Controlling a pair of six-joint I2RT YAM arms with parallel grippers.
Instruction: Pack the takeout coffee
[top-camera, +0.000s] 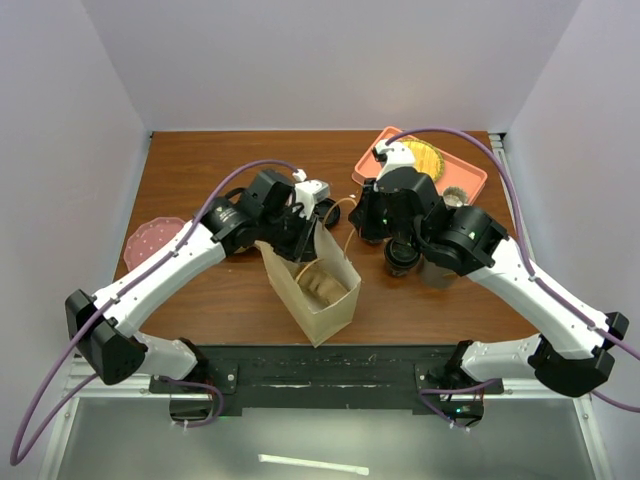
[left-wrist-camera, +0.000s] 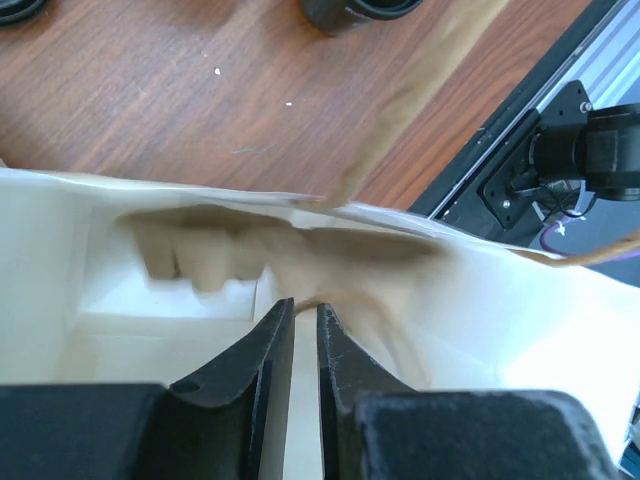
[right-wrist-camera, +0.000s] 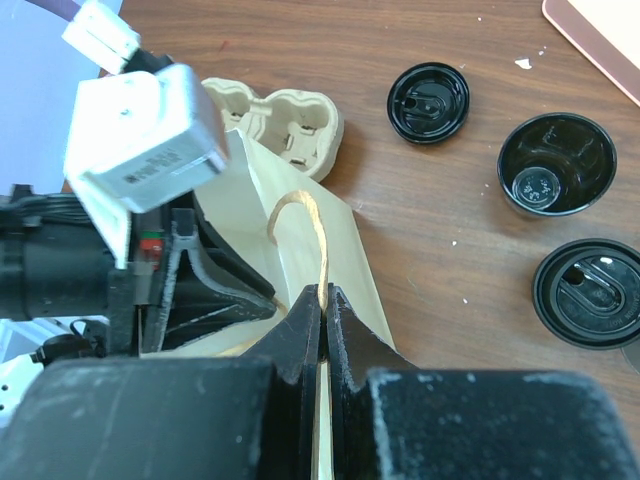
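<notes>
A brown paper bag (top-camera: 312, 292) stands open at the table's middle, with the tan pulp cup carrier (top-camera: 322, 285) beside it. My left gripper (top-camera: 303, 232) is shut on the bag's far rim; the left wrist view shows its tips (left-wrist-camera: 305, 305) pinching paper. My right gripper (right-wrist-camera: 324, 292) is shut on the bag's twine handle (right-wrist-camera: 312, 215). To its right stand a lidded black coffee cup (right-wrist-camera: 590, 292), an open black cup (right-wrist-camera: 556, 163) and another black lid or lidded cup (right-wrist-camera: 428, 102). In the top view one black cup (top-camera: 403, 260) shows under the right arm.
A pink tray (top-camera: 470, 178) with a yellow item sits at the back right. A pink plate (top-camera: 150, 238) lies at the left. A grey cup (top-camera: 438, 272) stands beside the black cup. The right arm covers much of the cups from above.
</notes>
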